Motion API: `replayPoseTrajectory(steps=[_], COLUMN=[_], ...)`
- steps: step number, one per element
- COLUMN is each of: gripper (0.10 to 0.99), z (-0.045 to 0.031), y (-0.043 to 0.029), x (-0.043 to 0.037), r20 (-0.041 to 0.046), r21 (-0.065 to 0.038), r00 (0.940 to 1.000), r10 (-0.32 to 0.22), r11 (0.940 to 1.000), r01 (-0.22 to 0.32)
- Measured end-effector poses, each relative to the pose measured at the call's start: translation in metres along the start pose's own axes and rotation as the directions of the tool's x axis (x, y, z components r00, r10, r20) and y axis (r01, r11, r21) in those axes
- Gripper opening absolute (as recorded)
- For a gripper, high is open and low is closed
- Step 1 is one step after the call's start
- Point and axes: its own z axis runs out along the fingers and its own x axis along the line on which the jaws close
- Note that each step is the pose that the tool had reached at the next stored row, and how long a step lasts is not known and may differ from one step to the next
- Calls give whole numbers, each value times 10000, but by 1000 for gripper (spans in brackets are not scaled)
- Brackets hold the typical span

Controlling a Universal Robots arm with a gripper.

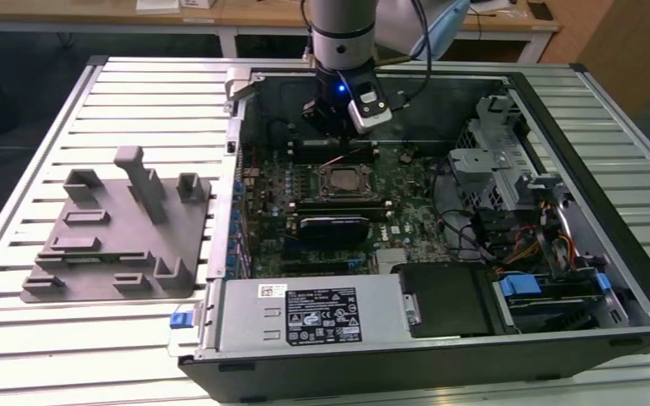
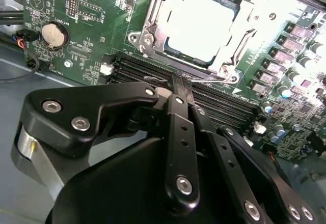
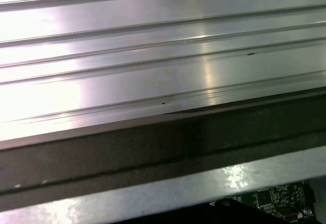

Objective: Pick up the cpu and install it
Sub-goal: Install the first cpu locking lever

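Gripper point(image 1: 328, 127): hovering low over the motherboard point(image 1: 410, 216), fingers lying together, gripping nothing.
Cpu point(image 2: 201, 25): sitting inside the socket frame point(image 2: 153, 28), apart from the gripper, just nearer in the exterior view.

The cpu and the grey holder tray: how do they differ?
The cpu is shiny, silver-white and flat; the grey holder tray is matte with upright posts. The cpu sits in the socket inside the case; the tray lies outside on the slatted table. The cpu is far smaller than the tray. Both lie level.
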Motion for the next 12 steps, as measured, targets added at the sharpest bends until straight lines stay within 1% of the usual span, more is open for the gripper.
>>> replayPoseTrajectory(steps=[1, 3, 4, 8, 9, 11, 12], gripper=[106, 106, 106, 106, 106, 106, 106], z=[2, 6, 10, 26, 29, 32, 36], y=[1, 0, 0, -1, -1, -1, -2], x=[0, 1, 1, 3, 3, 3, 4], r20=[10, 72, 125, 381, 421, 455, 490], r21=[5, 20, 15, -26, -33, -39, -46], r00=[10000, 10000, 9999, 9993, 9991, 9990, 9988], r10=[4, 14, 20, 38, 39, 36, 37], r11=[10000, 10000, 10000, 10000, 10000, 10000, 10000], r01=[-4, -14, -20, -37, -37, -34, -35])
